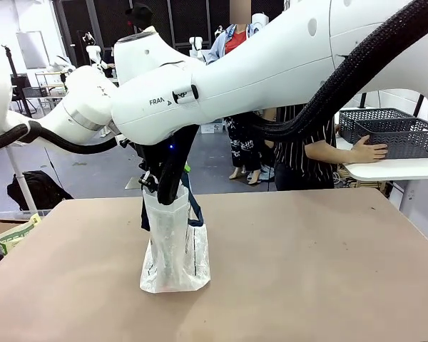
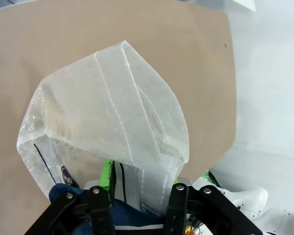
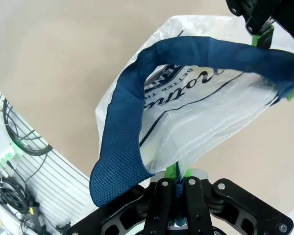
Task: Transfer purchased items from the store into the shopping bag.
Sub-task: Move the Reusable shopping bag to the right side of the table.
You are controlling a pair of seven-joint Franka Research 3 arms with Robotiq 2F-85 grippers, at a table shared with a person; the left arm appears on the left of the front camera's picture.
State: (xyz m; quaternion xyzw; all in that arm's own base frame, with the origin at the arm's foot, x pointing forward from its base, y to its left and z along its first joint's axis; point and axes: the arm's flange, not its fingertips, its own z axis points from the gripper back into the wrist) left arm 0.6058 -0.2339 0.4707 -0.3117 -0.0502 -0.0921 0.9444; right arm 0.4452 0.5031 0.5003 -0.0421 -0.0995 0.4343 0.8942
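Both arms crowd the front view's foreground, meeting over the bag (image 1: 175,249), which stands upright on the table (image 1: 307,271) with its long axis vertical and its mouth directly under them, while the basket (image 1: 391,130) sits well apart on a side table at the far right under a person's hand (image 1: 369,150). From the left wrist, the left gripper (image 2: 137,193) straddles the bag's near rim, half closed, and I cannot tell whether it grips. From the right wrist, the right gripper (image 3: 177,178) is clenched on the bag's rim beside the strap (image 3: 132,122), so both arms are at the bag and neither is near the basket.
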